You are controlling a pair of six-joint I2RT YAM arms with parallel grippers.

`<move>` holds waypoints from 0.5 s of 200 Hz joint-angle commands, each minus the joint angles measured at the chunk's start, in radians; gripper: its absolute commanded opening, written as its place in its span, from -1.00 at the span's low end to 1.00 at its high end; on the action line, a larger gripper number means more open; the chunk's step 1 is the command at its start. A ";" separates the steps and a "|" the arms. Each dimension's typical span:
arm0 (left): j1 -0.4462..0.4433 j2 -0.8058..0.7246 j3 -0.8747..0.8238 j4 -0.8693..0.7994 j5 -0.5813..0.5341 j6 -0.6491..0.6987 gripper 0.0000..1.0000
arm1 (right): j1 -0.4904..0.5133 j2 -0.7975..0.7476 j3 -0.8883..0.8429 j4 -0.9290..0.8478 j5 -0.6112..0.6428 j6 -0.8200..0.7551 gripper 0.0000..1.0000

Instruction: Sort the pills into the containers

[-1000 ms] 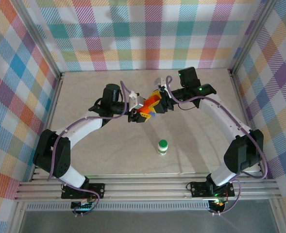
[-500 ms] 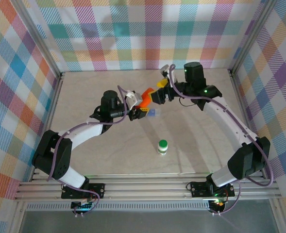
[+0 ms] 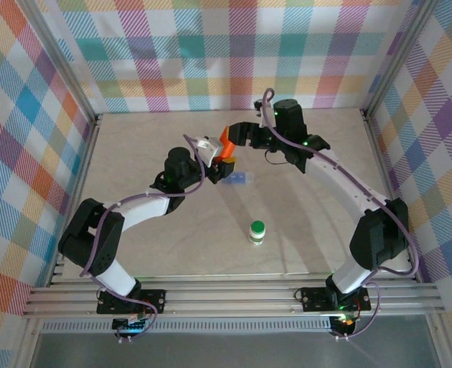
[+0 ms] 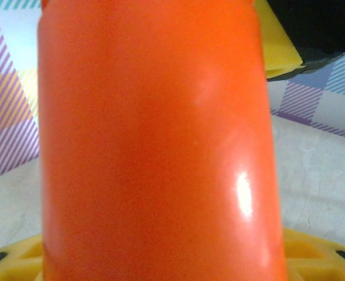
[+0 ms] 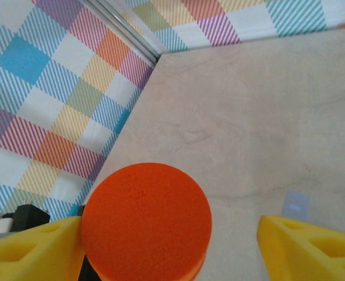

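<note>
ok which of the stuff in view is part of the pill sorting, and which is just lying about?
Job:
- orange plastic pill bottle, clamped in left gripper
- right gripper, open around its orange top
- white bottle with green cap

Lying about:
- small pale blue flat piece on the beige table; can't tell what

Orange bottle [image 3: 227, 143] raised, tilted; green-capped white bottle [image 3: 257, 231] upright, well apart, nearer.

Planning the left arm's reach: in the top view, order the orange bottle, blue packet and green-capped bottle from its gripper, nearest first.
1. orange bottle, in the left gripper.
2. blue packet, on the table, lower right.
3. green-capped bottle, lower still, standing alone.
</note>
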 commanded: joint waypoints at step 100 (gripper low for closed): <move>-0.021 -0.036 -0.013 0.037 0.203 0.075 -0.69 | 0.013 0.019 -0.017 0.149 -0.243 -0.163 -0.41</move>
